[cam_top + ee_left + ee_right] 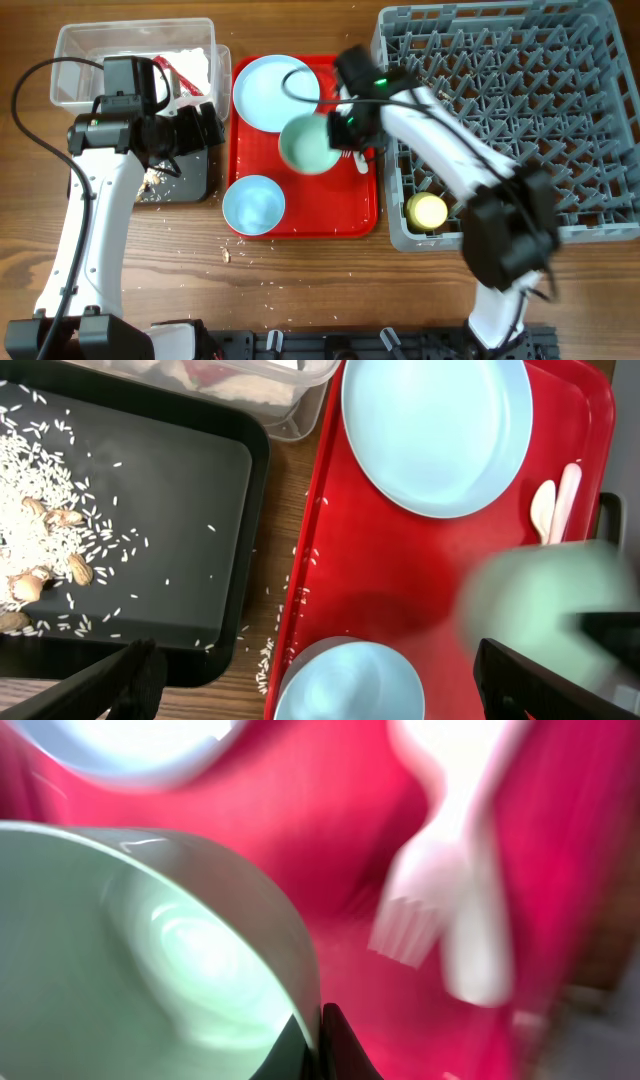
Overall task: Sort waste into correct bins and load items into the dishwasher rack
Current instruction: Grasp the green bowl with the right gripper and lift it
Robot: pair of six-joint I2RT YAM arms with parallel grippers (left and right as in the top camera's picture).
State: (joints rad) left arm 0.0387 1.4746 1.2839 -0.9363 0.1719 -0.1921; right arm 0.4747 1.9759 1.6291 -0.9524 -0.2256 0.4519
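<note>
My right gripper [340, 135] is shut on the rim of the pale green bowl [309, 145] and holds it over the red serving tray [300, 215]; the wrist view shows the rim pinched between the fingers [320, 1030]. The light blue plate [275, 90], the light blue bowl [253, 203] and the white fork [425, 910] and spoon [543, 508] lie on that tray. The yellow cup [428, 210] sits in the grey dishwasher rack [520, 100]. My left gripper [310, 680] is open and empty above the black tray's [150, 480] edge.
The clear tub [100, 45] at the back left holds the red wrapper [172, 70] and white napkin [190, 65]. Rice grains and nut-like scraps [50, 550] lie in the black tray. Crumbs [228, 252] are scattered on the wooden table.
</note>
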